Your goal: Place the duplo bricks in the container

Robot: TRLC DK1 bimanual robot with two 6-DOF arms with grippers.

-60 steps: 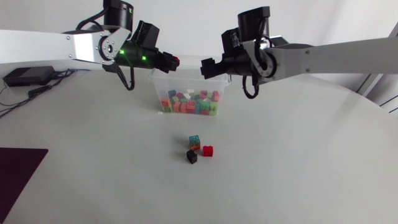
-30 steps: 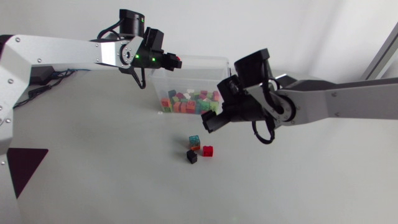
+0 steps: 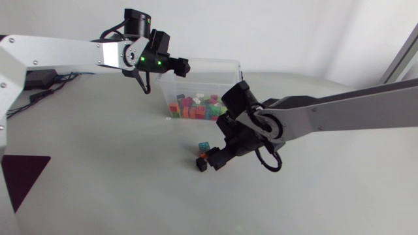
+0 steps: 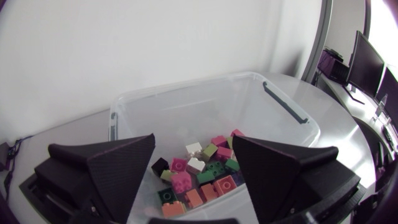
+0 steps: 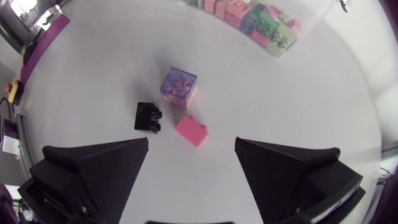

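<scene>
Right gripper [image 5: 192, 142] gapes empty; just ahead lie a red brick [image 5: 191, 130], a studded black brick [image 5: 148, 117] and a teal-over-orange stack [image 5: 179, 86]. Left gripper [image 4: 193, 138], also spread wide, hangs above the clear container [image 4: 186, 86].

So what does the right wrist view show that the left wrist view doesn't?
Only the right wrist view: three loose bricks on the table, ahead of the open right gripper: a black brick, a red brick and an orange-based brick with a bluish top. Only the left wrist view: the open left gripper over the container, with its far rim and the brick pile inside. Both: the container and the bricks in it, though the right wrist view catches just one corner.
</scene>
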